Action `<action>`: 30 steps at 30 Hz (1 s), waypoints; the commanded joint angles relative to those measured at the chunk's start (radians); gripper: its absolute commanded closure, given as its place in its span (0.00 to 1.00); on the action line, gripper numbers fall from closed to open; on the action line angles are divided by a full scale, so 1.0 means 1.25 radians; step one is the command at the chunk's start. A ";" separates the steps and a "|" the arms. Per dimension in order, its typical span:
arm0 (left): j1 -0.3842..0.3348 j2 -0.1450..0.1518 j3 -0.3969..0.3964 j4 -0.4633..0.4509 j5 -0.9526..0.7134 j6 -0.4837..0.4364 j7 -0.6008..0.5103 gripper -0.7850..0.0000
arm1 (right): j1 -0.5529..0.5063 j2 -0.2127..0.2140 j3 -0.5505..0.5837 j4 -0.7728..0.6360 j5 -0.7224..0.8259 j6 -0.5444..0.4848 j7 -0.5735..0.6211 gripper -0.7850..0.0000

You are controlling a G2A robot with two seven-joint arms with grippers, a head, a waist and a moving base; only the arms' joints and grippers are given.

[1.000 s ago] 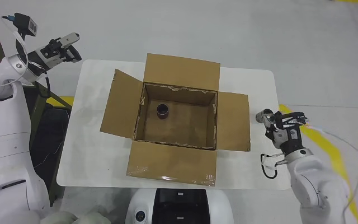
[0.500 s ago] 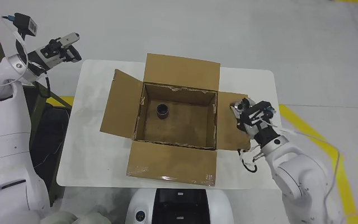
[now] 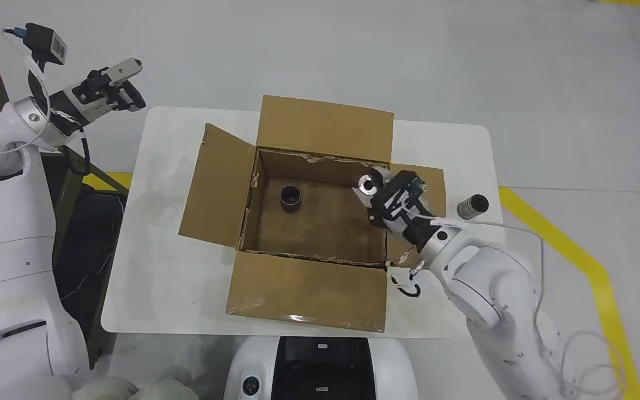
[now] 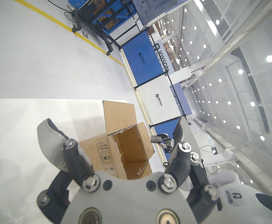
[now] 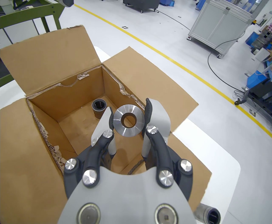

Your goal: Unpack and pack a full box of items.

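Observation:
An open cardboard box [image 3: 315,128] [image 5: 53,61] [image 4: 125,144] stands mid-table with all flaps spread. A dark metal cylinder [image 3: 291,198] [image 5: 98,107] stands upright on its floor near the far left corner. My right gripper [image 3: 372,187] [image 5: 128,123] hangs over the box's right side, shut on a shiny metal ring [image 5: 129,123] [image 3: 367,184]. Another metal cylinder [image 3: 472,206] [image 5: 207,214] stands upright on the table right of the box. My left gripper [image 3: 127,80] [image 4: 114,135] is held off the table's far left corner, fingers apart, holding nothing.
The white table [image 3: 170,260] has bare room on its left side and at the far right corner. The box flaps [image 3: 212,190] cover much of the table around the box. A green frame [image 5: 31,14] stands beyond the table's left edge.
My right gripper has carried the metal ring leftward from the table's right edge to above the box's right side. The second cylinder is now uncovered on the table. The left arm kept still.

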State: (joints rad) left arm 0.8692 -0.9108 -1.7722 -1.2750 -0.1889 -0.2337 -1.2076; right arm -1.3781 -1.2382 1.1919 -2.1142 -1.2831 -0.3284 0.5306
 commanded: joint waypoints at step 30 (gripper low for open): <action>0.000 0.000 0.000 0.000 0.000 0.000 0.000 0.00 | 0.266 -0.066 -0.249 0.395 0.117 0.050 0.007 1.00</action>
State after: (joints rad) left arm 0.8692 -0.9108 -1.7722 -1.2750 -0.1889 -0.2337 -1.2076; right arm -1.0567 -1.3176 0.8878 -1.6415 -1.1424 -0.2703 0.5407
